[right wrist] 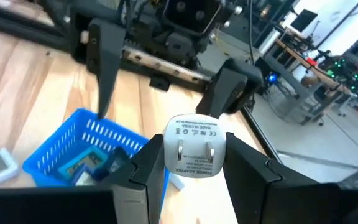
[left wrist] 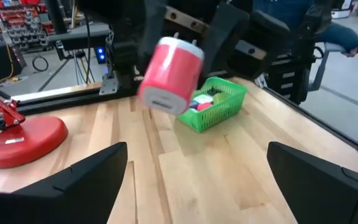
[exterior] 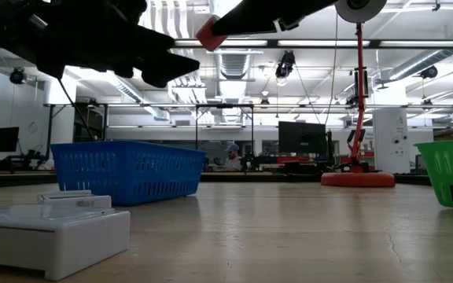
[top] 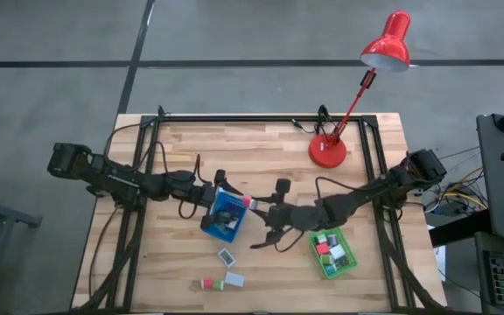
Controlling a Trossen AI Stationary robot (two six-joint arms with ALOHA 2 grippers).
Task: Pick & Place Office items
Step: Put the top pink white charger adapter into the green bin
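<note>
A red desk lamp point(top: 329, 150) stands on its round base near the far edge of the wooden surface point(top: 261, 149), toward the far right corner, its shade leaning out past that edge. A blue mesh tray point(top: 227, 214) sits near the middle. A green mesh tray point(top: 333, 253) sits toward the near right corner.

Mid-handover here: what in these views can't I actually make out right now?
- Blue tray contents: in the high view the left hand overlaps it; the right wrist view shows only part, behind the right hand.
- Red power adapter: motion-blurred in the left wrist view; tiny in the high view.
- Items in the green tray: too small to identify; the low view cuts the tray at the edge.
- Loose items: too small to identify in the high view.
</note>
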